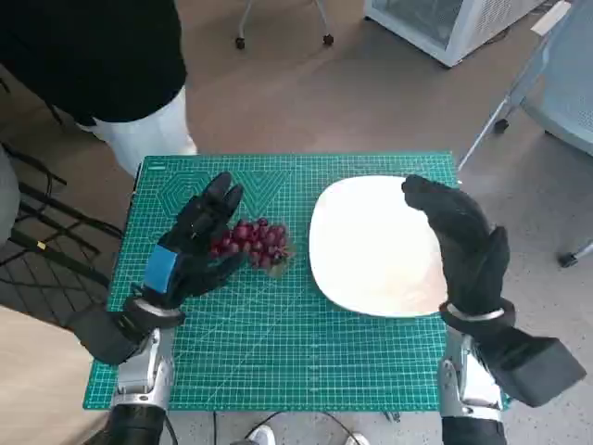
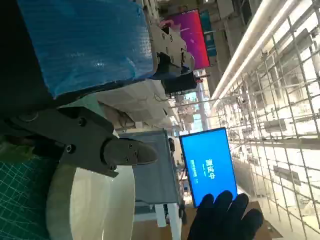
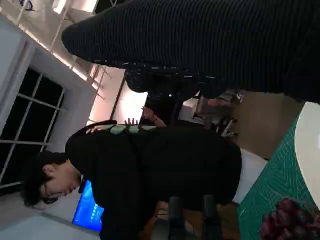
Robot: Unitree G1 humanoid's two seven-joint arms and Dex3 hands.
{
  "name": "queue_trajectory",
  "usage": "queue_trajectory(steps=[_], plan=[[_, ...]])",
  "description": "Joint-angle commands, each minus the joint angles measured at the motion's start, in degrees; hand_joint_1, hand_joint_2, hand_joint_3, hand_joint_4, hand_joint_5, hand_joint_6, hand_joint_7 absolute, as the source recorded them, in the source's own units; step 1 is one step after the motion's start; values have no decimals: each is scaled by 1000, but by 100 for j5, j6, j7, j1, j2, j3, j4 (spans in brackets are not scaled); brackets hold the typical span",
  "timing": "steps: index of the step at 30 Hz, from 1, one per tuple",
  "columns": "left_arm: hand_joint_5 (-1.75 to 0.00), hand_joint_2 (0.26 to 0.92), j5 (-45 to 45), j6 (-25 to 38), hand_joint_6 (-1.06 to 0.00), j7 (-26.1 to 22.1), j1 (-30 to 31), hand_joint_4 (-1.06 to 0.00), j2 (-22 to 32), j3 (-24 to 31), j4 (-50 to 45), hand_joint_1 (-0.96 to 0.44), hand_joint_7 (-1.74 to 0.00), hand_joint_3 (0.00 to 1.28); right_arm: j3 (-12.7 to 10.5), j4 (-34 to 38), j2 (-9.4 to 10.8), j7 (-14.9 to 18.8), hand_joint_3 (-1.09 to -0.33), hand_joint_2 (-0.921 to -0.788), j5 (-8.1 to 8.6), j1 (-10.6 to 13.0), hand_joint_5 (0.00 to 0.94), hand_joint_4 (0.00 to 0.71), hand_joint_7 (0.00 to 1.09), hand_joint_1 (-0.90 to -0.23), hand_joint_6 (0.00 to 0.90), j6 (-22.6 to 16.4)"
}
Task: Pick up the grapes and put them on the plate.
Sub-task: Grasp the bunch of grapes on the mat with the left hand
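A bunch of dark red grapes [image 1: 252,243] lies on the green cutting mat [image 1: 278,343], just left of the white plate [image 1: 371,250]. My left hand [image 1: 195,246] hovers above and left of the bunch, fingers stretched out and thumb apart, not closed round it. My right hand [image 1: 460,243] hovers over the plate's right rim, fingers extended and holding nothing. In the left wrist view a black finger [image 2: 105,150] reaches over the plate [image 2: 85,200], with the gloved right hand [image 2: 225,220] beyond. The right wrist view shows the grapes [image 3: 291,223] and the plate's rim [image 3: 310,145].
A person in black top and white trousers [image 1: 120,83] stands at the table's far left corner, and shows in the right wrist view [image 3: 150,165]. Chair legs on castors [image 1: 283,28] and a white cabinet [image 1: 445,23] stand on the floor beyond.
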Motion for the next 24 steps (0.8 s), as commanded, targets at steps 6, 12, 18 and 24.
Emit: queue_trajectory(steps=[6,12,18,24], plan=[[-4,921,-1,46,-316,28,33,-253,-3,-48,-146,-263,-1,274,-5,79,7,36,-720,-921,-32,139,1,328,344,-671,64,2],[-3,921,-9,67,-318,35,44,-254,-12,-66,-163,-272,-2,273,-10,59,4,48,-718,-921,-14,163,2,329,340,-673,66,-1],[-3,921,-15,85,-318,43,55,-254,-21,-83,-183,-274,-1,273,-5,19,5,30,-717,-921,-29,196,2,330,337,-675,69,6],[-2,921,-23,108,-319,38,57,-255,-31,-103,-192,-276,-2,273,-3,2,-4,18,-717,-921,-57,223,2,330,333,-676,71,1]])
